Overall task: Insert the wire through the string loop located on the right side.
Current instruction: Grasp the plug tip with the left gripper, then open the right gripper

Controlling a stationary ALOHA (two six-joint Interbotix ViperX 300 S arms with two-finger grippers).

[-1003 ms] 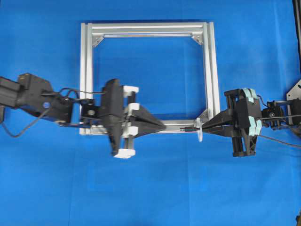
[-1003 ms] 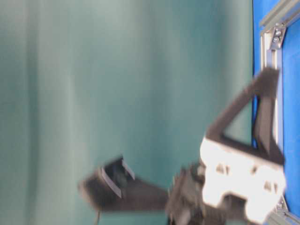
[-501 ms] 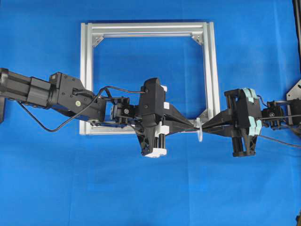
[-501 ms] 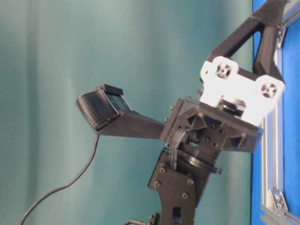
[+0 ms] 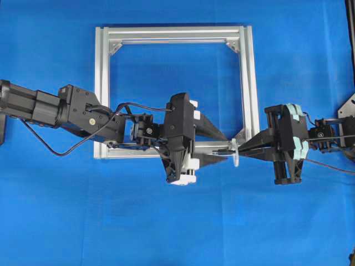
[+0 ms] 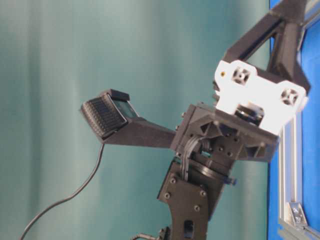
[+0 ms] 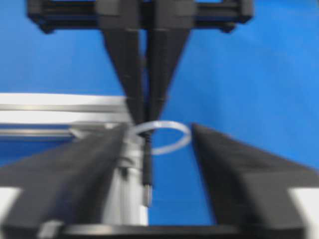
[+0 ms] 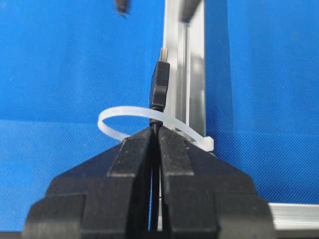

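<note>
My bench is covered edge to edge by a bright blue cloth with a fine woven texture that shows in the close views. Light falls evenly across it, and shadows on the cloth are soft. Behind the bench, in the table-level view, hangs a plain teal backdrop with faint vertical folds like a curtain.

I see a square silver aluminium frame lying flat on the blue table cover; its lower-right corner bracket sits just beside the claws. A teal backdrop hangs behind.
</note>
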